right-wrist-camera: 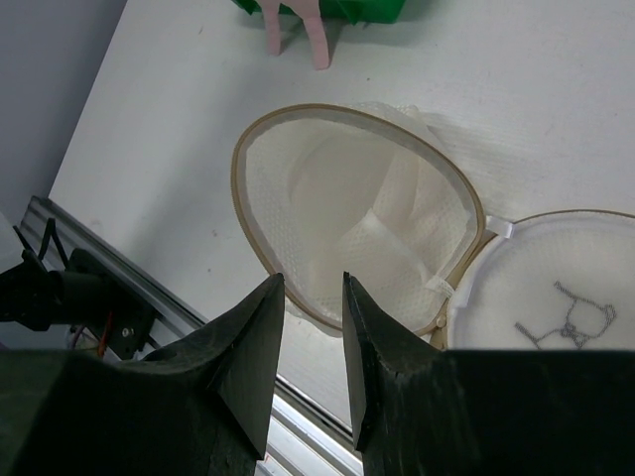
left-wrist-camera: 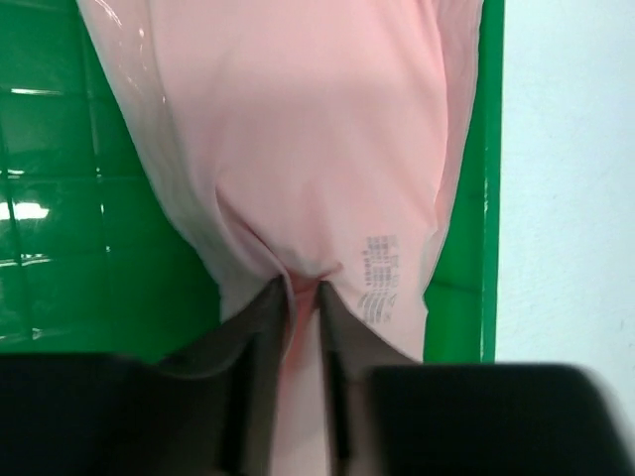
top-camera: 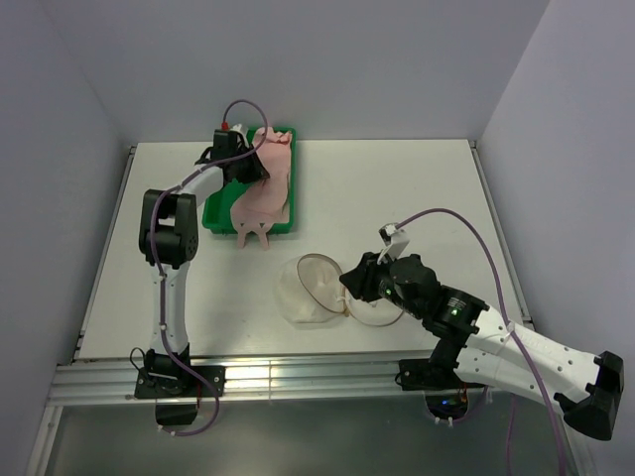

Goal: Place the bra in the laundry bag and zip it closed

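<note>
The pale pink bra [top-camera: 266,188] lies draped over the green tray [top-camera: 214,214], its straps hanging past the tray's near edge. My left gripper [top-camera: 238,159] is over the tray's middle, shut on a pinched fold of the bra [left-wrist-camera: 298,149]; its fingertips [left-wrist-camera: 266,307] squeeze the fabric. The white mesh laundry bag [top-camera: 313,288] lies open on the table, one cupped half [right-wrist-camera: 357,218] beside the flat half with a dark mark [right-wrist-camera: 556,307]. My right gripper [right-wrist-camera: 313,288] hovers over the bag's near rim, open and empty, and it also shows in the top view [top-camera: 349,283].
The tray's right rim [left-wrist-camera: 488,198] runs beside bare white table. The table's near metal rail [right-wrist-camera: 109,297] lies just below my right fingers. Walls enclose the table at the back and both sides.
</note>
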`<state>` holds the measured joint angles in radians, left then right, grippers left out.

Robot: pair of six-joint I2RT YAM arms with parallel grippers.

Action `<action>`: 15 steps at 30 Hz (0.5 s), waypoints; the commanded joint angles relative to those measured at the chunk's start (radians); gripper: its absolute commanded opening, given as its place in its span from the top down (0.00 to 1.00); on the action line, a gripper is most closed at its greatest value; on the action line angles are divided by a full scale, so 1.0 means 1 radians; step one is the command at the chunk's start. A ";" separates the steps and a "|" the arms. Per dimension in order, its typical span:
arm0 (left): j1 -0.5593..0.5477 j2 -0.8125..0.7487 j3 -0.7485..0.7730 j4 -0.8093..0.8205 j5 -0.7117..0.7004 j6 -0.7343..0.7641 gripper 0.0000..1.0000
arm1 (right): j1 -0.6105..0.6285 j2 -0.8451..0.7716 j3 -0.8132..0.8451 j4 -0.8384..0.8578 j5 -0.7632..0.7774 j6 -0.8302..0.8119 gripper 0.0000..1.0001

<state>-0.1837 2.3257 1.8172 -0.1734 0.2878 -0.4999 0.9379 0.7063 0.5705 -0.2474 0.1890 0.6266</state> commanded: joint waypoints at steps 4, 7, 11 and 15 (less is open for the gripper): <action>0.003 -0.040 -0.016 0.084 -0.025 -0.029 0.99 | -0.002 0.009 0.026 0.042 0.003 -0.013 0.62; 0.003 -0.086 -0.027 0.097 -0.024 -0.028 1.00 | -0.004 0.015 0.031 0.051 0.003 -0.014 0.62; 0.003 -0.150 -0.062 0.132 -0.029 -0.032 1.00 | -0.002 0.021 0.051 0.068 0.006 -0.015 0.62; 0.001 -0.209 -0.096 0.161 -0.007 -0.042 1.00 | -0.002 0.045 0.061 0.100 0.018 -0.018 0.61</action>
<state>-0.1822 2.2391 1.7344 -0.1059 0.2672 -0.5220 0.9379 0.7315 0.5777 -0.2199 0.1894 0.6262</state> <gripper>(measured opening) 0.012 0.382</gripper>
